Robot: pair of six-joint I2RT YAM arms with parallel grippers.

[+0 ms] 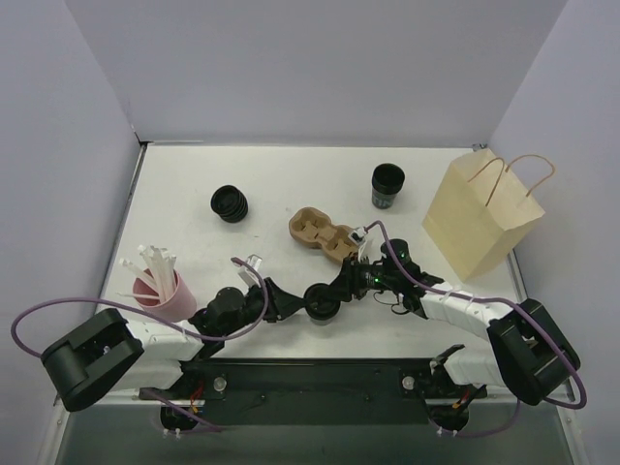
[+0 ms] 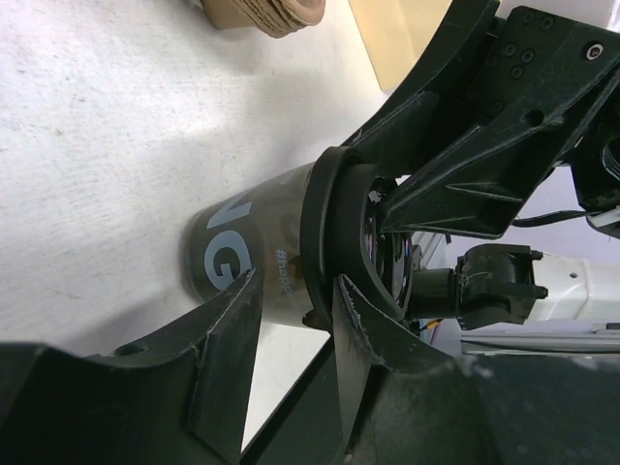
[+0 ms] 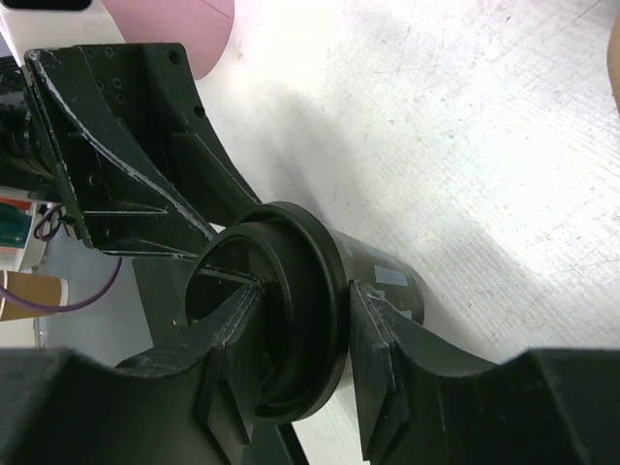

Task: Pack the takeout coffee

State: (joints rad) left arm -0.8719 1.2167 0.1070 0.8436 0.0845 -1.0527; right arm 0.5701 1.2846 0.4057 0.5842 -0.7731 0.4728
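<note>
Takeout coffee (image 2: 232, 247) between left pincer (image 2: 291, 310), right pincer (image 3: 305, 310)

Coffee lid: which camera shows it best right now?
Right wrist: the lid fills the centre, its rim gripped in the right hand. Left wrist shows it edge-on, on the cup. Top view shows only a small dark shape.

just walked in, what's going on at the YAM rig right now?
Both arms are on the takeout coffee cup at the near middle of the table. The left gripper has one finger on each side of the cup's lid rim. The right gripper is clamped across its black lid. The cup is not yet in the brown pulp carrier just behind it. The paper bag stands at the right, untouched.
</note>
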